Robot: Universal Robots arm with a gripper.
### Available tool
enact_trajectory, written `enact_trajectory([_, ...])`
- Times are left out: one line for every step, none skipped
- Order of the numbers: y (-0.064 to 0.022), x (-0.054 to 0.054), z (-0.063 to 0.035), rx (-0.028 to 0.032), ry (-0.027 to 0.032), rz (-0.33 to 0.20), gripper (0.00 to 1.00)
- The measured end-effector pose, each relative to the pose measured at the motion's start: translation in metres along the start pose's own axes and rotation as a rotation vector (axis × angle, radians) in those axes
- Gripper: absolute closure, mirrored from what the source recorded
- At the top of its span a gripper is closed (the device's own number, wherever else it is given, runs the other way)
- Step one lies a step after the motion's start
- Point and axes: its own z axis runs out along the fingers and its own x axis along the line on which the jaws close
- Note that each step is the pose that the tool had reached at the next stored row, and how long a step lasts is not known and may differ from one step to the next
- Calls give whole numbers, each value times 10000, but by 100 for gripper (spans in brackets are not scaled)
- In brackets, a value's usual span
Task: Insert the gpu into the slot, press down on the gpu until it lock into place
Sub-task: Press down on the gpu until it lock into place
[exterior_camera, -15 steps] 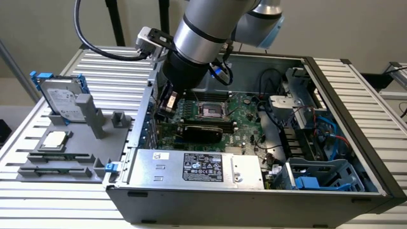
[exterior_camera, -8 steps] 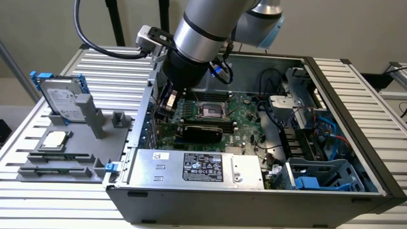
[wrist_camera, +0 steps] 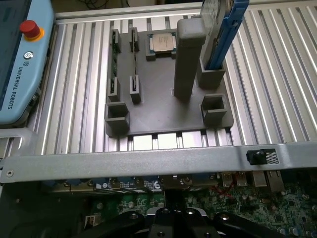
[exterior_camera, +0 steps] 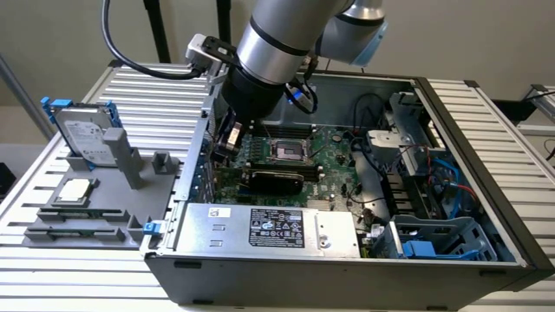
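Observation:
The gpu (exterior_camera: 270,177) is a flat black card lying across the green motherboard (exterior_camera: 334,153) inside the open computer case, just behind the power-supply box. The slot is hidden under it. My gripper (exterior_camera: 232,138) hangs from the arm over the motherboard's end nearest the case wall on the exterior view's left, a little above and beyond the card. In the wrist view the gripper (wrist_camera: 173,218) is shut, its black linkages are drawn together, and nothing shows between its fingers. It looks down past the case's rim (wrist_camera: 148,161).
A grey labelled power-supply box (exterior_camera: 269,227) fills the case's near side. Cables and a blue drive cage (exterior_camera: 433,237) crowd the exterior view's right. Outside the case, a grey fixture (exterior_camera: 104,195) holds a hard drive with blue clips (exterior_camera: 82,133) and a processor chip (exterior_camera: 74,190). A teach pendant (wrist_camera: 20,59) lies beside the fixture.

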Motion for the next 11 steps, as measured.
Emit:
enact_trajectory([0, -1, 0, 0, 0, 0, 89])
enact_trajectory([1, -3, 1, 0, -1, 0, 89])
enact_trajectory([2, -5, 1, 0, 0, 0, 89])
enact_trajectory([2, -7, 1, 0, 0, 0, 89])
enact_trajectory([3, -8, 2, 0, -1, 0, 89])
enact_trajectory([6, -8, 2, 0, 0, 0, 89])
enact_trajectory([8, -8, 4, 0, 1, 1, 89])
enact_trajectory([11, -9, 5, 0, 0, 1, 89])
enact_trajectory([14, -9, 6, 0, 1, 0, 89])
enact_trajectory([15, -9, 7, -1, 1, 0, 89])
enact_trajectory([16, -9, 7, -1, 2, -1, 89])
